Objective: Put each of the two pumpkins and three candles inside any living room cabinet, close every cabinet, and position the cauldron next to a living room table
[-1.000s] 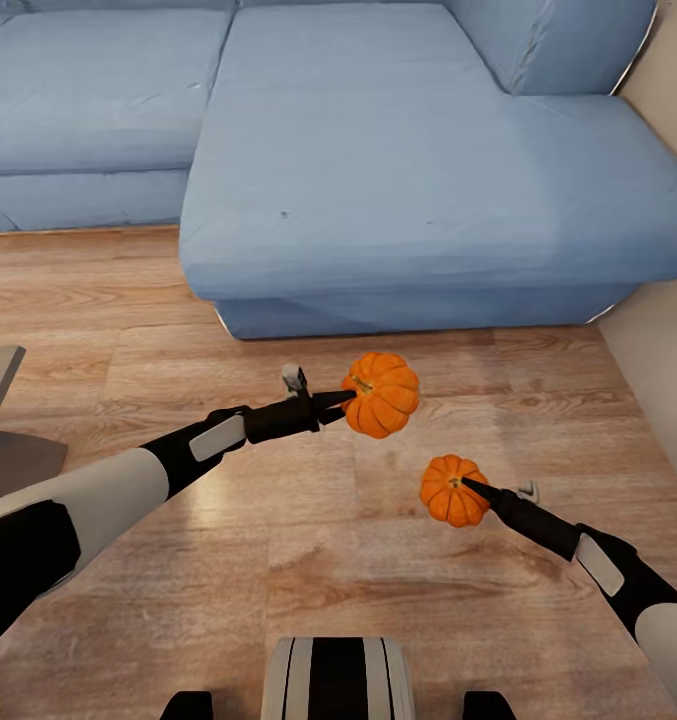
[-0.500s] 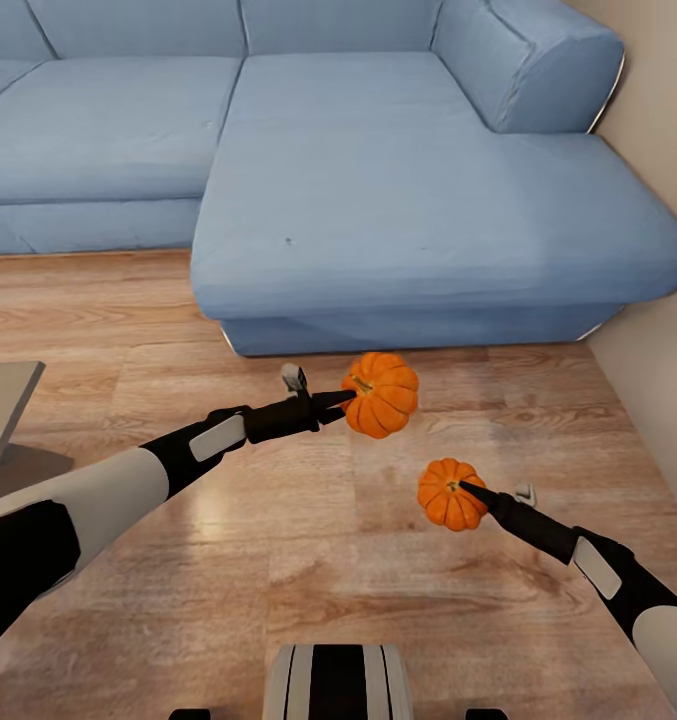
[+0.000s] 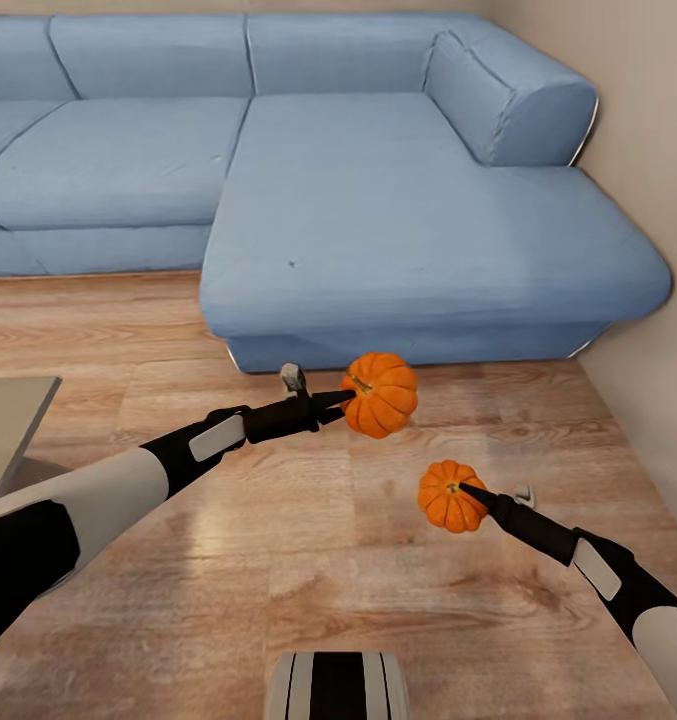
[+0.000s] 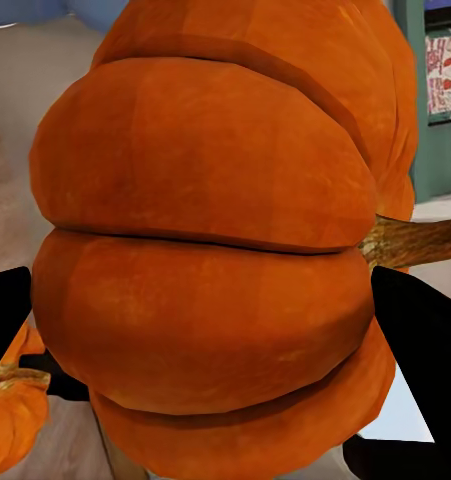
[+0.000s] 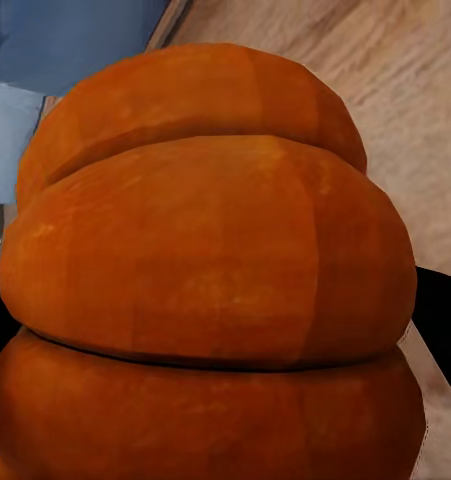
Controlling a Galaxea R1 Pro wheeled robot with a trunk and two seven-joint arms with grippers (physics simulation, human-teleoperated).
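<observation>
Out over the wooden floor (image 3: pixel 308 560), in front of the blue corner sofa (image 3: pixel 378 220), the robot carries 2 pumpkins, 1 in each pincer. The left gripper (image 3: pixel 350 397) is clenched on the bigger-looking pumpkin (image 3: pixel 380 394), at about 12 o'clock from the robot's trunk; its wrist view has dark fingers (image 4: pixel 425 340) pressed against either flank of the ribbed orange body. The right gripper (image 3: pixel 465 490) grasps the second pumpkin (image 3: pixel 450 495) out toward 1 o'clock, lower and nearer the beige wall (image 3: pixel 638 200); its own camera looks straight at orange rind.

What has changed over the last second is the outlook, not the load. More of the sofa's back and seat cushions has slid into sight, the chaise sits further off, and the grey table (image 3: pixel 8 425) corner at 9 o'clock has shifted, while both arms and pumpkins keep their pose. I read that as the base backing away or the head lifting, with the grips holding.

For the task, both pumpkins look secured and in transit. No cabinet is in sight from here, so I'd say the robot must turn and find it next.
</observation>
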